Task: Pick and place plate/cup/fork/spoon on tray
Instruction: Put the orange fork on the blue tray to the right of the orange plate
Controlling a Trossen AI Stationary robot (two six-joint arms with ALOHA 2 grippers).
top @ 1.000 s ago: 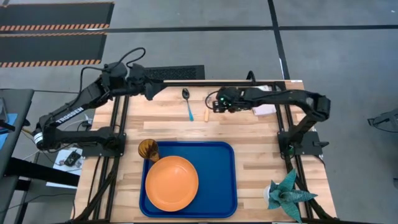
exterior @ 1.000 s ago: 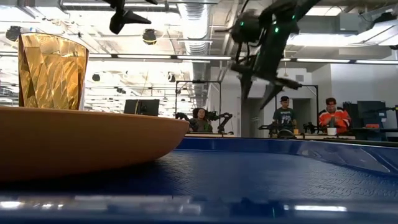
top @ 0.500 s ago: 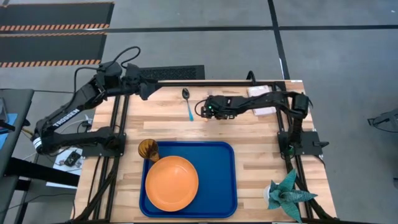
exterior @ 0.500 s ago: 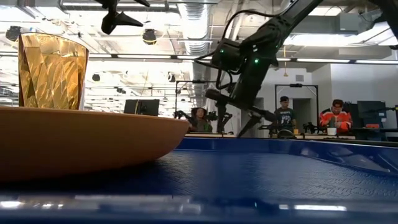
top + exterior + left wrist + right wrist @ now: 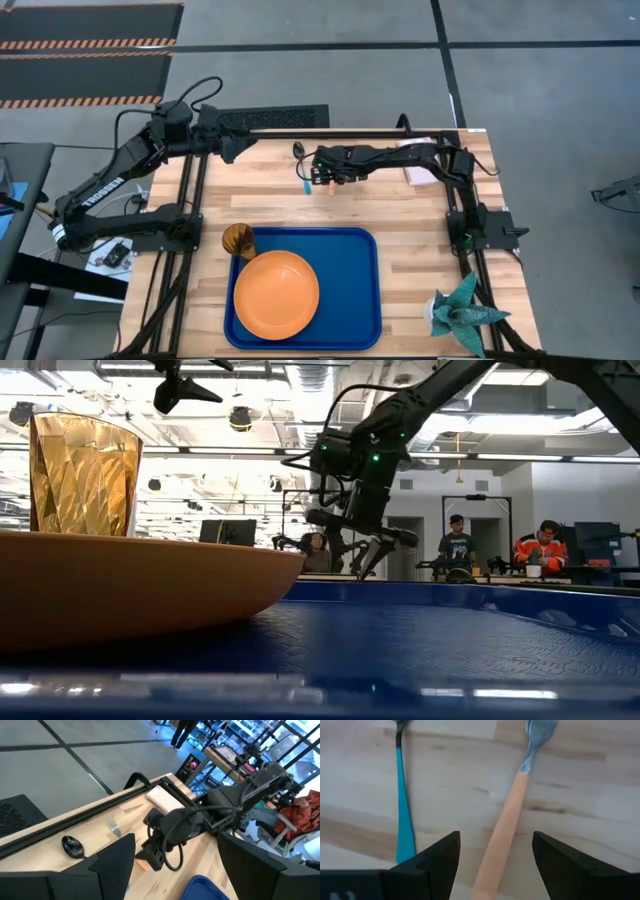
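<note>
In the high view the tray (image 5: 355,290) lies at lower centre with the plate (image 5: 276,294) in its left half, the cup (image 5: 238,241) at its upper-left corner, and spoon (image 5: 301,166) and fork (image 5: 329,184) side by side above it.

The right gripper (image 5: 318,176) is stretched far out and low, fingers spread wide. The left gripper (image 5: 232,150) hangs raised, fingers parted.

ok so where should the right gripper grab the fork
Mid-handle, from straight above. The fork lies flat on the wooden table, its orange handle running between the open fingers of the right gripper. The spoon lies beside it, apart, so closing across the handle should miss it.
</note>
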